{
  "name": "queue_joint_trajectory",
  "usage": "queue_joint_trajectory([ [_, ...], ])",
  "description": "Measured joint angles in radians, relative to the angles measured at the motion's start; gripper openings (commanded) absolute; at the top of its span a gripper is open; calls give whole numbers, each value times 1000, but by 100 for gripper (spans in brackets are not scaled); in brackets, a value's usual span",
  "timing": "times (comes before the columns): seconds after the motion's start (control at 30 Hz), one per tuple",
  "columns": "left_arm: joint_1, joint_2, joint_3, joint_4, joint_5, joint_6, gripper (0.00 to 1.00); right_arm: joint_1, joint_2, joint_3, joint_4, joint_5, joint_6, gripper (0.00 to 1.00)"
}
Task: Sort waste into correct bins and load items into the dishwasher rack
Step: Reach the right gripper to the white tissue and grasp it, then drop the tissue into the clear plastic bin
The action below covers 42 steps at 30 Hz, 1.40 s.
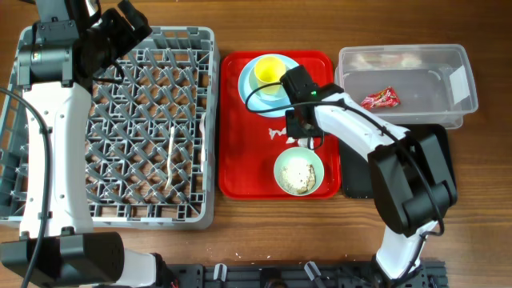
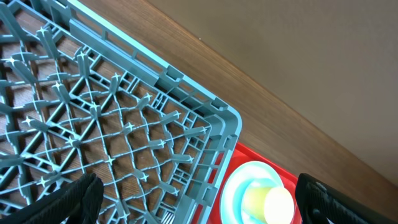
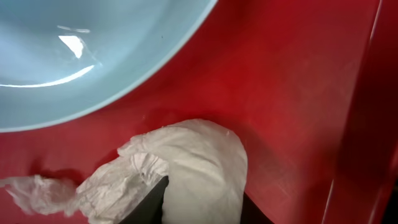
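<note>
The crumpled white napkin (image 3: 186,162) lay on the red tray (image 1: 240,160), just below the pale blue plate (image 1: 250,80) at frame center. The right gripper (image 1: 302,136) pinched it, one finger (image 3: 155,199) on each side of a fold. The yellow cup (image 1: 268,74) stood on the plate. A mint-green bowl (image 1: 278,172) holding rice-like scraps sat lower on the tray. The red wrapper (image 1: 379,99) lay in the clear tub (image 1: 400,54), upper right. The left gripper (image 1: 128,28) hung spread wide over the dishwasher rack (image 1: 210,120), upper left.
</note>
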Motion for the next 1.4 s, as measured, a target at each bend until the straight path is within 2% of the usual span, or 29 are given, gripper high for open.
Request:
queue_joint_trajectory([
  [0.1,0,0,0,0,0,0,100,-1,-109,109,-79,45,-4,8],
  [0.17,0,0,0,0,0,0,100,-20,-316,199,-63,163,-5,9],
  [0.23,0,0,0,0,0,0,100,-79,-449,228,-67,253,-4,9],
  [0.3,0,0,0,0,0,0,100,-201,-476,223,-82,311,-4,9],
  [0.37,0,0,0,1,0,0,100,-319,-428,162,-29,319,-4,16],
  [0.4,0,0,0,2,0,0,100,-375,-392,119,16,309,-9,27],
  [0.43,0,0,0,-1,0,0,100,-429,-336,87,63,273,-31,74],
  [0.47,0,0,0,0,0,0,100,-462,-278,74,90,227,-65,92],
  [0.53,0,0,0,1,0,0,100,-473,-220,67,100,180,-96,99],
  [0.63,0,0,0,0,0,0,100,-485,-241,76,90,153,-134,100],
  [0.7,0,0,0,1,0,0,100,-486,-335,112,46,140,-206,100],
  [0.8,0,0,0,0,0,0,100,-488,-539,154,-124,-32,-253,87],
  [0.9,0,0,0,0,0,0,100,-488,-725,179,-372,-285,-249,86],
  [0.93,0,0,0,0,0,0,100,-482,-789,175,-512,-362,-249,85],
  [0.97,0,0,0,1,0,0,100,-475,-807,175,-544,-388,-249,84],
  [1.0,0,0,0,-1,0,0,100,-446,-830,166,-586,-420,-250,76],
  [1.03,0,0,0,0,0,0,100,-392,-851,126,-626,-454,-251,64],
  [1.1,0,0,0,0,0,0,100,-276,-872,36,-591,-476,-244,50],
  [1.2,0,0,0,-1,0,0,100,-61,-878,-186,-334,-463,-150,48],
  [1.27,0,0,0,1,0,0,100,124,-854,-391,-88,-332,-19,48],
  [1.4,0,0,0,0,0,0,100,356,-726,-502,124,-153,56,48],
])
